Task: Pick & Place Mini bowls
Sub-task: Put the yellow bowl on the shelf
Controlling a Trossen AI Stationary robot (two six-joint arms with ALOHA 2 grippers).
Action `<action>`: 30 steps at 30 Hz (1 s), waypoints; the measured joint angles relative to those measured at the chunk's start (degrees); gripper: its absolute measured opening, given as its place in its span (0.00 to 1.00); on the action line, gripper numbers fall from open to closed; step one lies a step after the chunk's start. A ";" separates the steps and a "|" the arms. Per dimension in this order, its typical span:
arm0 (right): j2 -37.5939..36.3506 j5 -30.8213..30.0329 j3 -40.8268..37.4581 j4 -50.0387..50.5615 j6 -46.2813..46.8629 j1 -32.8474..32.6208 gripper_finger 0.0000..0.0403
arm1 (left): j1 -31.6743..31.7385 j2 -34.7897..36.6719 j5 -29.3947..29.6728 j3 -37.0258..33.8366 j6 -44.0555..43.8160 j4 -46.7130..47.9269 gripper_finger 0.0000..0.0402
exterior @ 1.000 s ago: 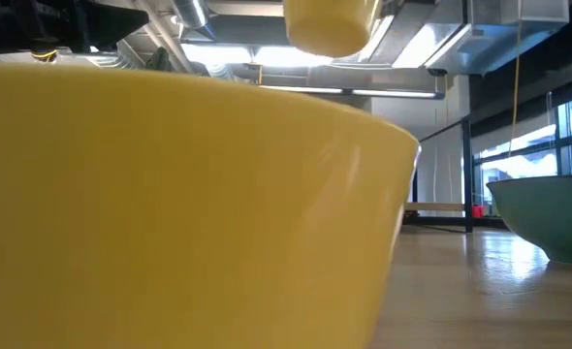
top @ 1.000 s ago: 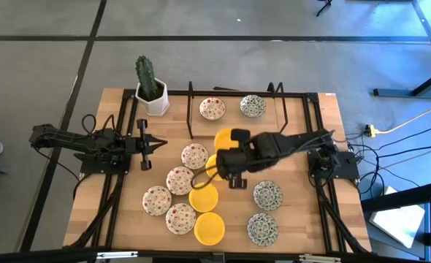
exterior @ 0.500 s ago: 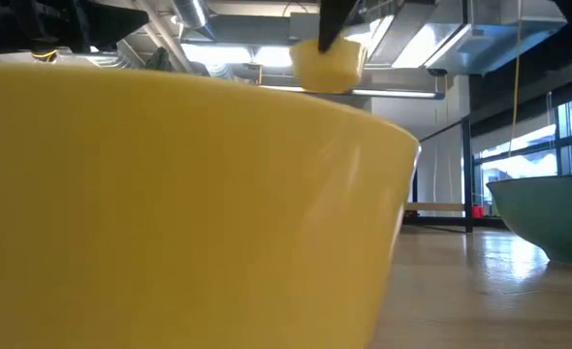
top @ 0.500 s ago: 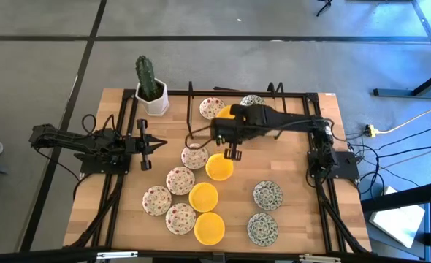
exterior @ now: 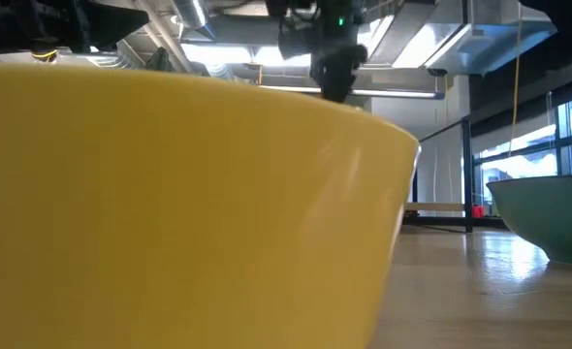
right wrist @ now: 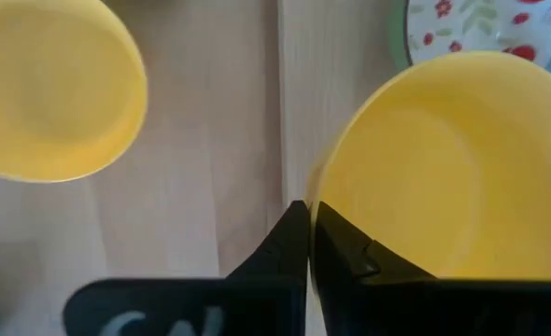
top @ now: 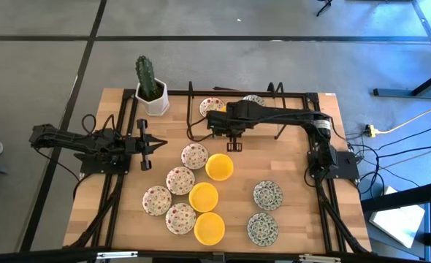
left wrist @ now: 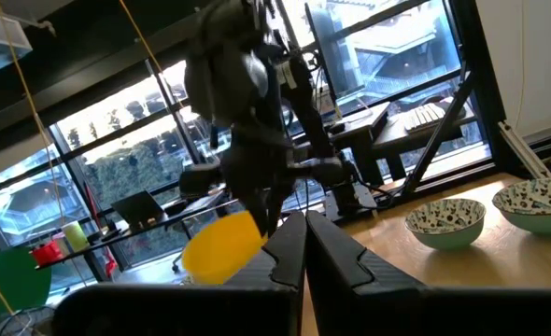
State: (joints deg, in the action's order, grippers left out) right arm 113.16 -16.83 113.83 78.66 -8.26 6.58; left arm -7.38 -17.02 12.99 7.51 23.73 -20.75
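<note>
Right gripper (right wrist: 305, 219) is pinching a yellow bowl (right wrist: 444, 168) by its rim; you should be lowering it level.

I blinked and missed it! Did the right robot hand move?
Yes. The right hand, holding a yellow bowl, has moved away from the loose bowls, toward the far edge where the cactus pot stands.

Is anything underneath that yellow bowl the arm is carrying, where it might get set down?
Yes. The right end effector grips the yellow bowl by its rim, and a red-flowered bowl sits partly beneath it.
</note>
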 joint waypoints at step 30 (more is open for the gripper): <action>0.04 3.69 -15.70 -14.42 3.53 3.33 0.02 | 0.00 0.00 0.00 -0.02 0.02 0.02 0.02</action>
State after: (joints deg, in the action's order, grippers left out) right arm 113.21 -13.14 98.13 64.25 -4.74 9.91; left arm -7.38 -17.02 12.99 7.49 23.75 -20.73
